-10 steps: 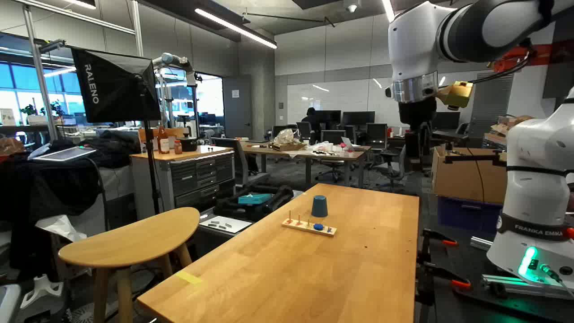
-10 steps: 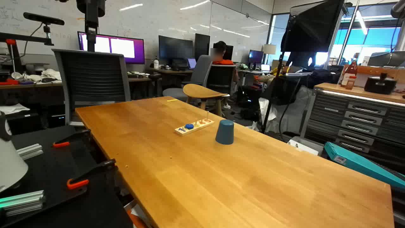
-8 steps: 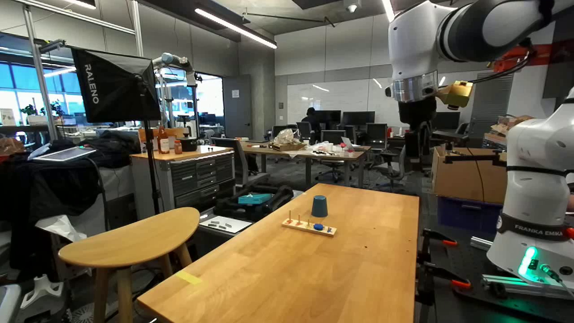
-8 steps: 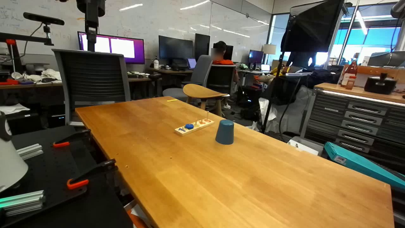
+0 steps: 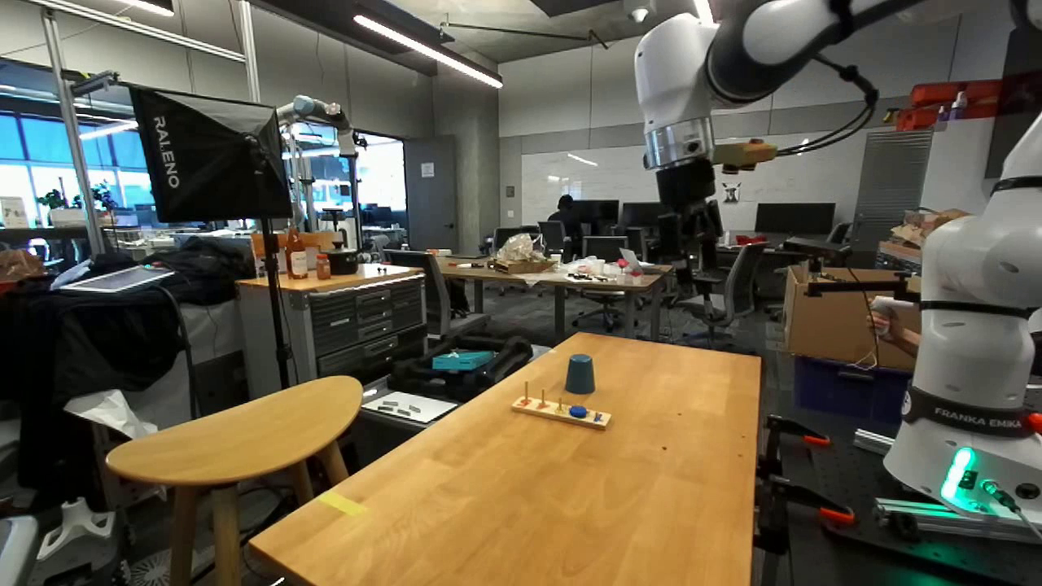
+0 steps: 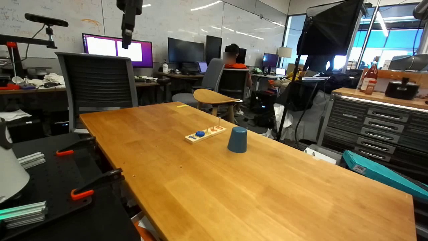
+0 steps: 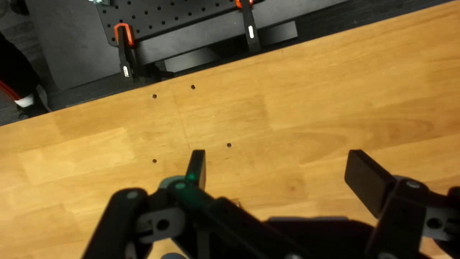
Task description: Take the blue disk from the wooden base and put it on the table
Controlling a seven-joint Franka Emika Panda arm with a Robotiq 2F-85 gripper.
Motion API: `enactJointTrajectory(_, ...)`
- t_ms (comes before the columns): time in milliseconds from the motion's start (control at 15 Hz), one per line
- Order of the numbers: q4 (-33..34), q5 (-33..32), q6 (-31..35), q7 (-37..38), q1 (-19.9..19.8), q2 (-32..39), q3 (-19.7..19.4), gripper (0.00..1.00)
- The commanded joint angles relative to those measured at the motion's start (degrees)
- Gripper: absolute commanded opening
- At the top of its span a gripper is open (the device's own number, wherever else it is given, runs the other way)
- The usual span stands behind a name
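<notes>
One blue disk (image 6: 200, 133) sits on the base (image 6: 211, 134); well apart from it we hold the gripper (image 7: 277, 160) wide-jawed, presumably for grasping.

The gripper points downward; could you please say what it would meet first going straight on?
Most likely the table: in the wrist view its top shows between the fingers of the open gripper, though depth is unclear.
</notes>
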Motion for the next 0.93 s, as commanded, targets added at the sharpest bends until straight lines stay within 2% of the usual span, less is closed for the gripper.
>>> enactJointTrajectory(0, 13.3, 1.0, -1.4, -2.4, -1.4, 13.4, -4.7, 1.0)
enactJointTrajectory(200, 22.0, 0.3, -1.2, -0.4, -2.2, 22.8, -8.2, 1.0)
enactJointTrajectory(267, 14.3, -0.1, 0.1, -1.4, -0.6, 15.6, -8.0, 1.0)
enactJointTrajectory(400, 18.4, -0.1, 0.0, -1.5, -1.0, 20.6, -9.7, 1.0)
enactJointTrajectory(600, 20.4, 0.0, 0.0, -1.4, -0.9, 23.0, -10.0, 1.0)
enactJointTrajectory(867, 16.4, -3.9, 9.0, -2.7, -0.9, 24.4, -11.0, 1.0)
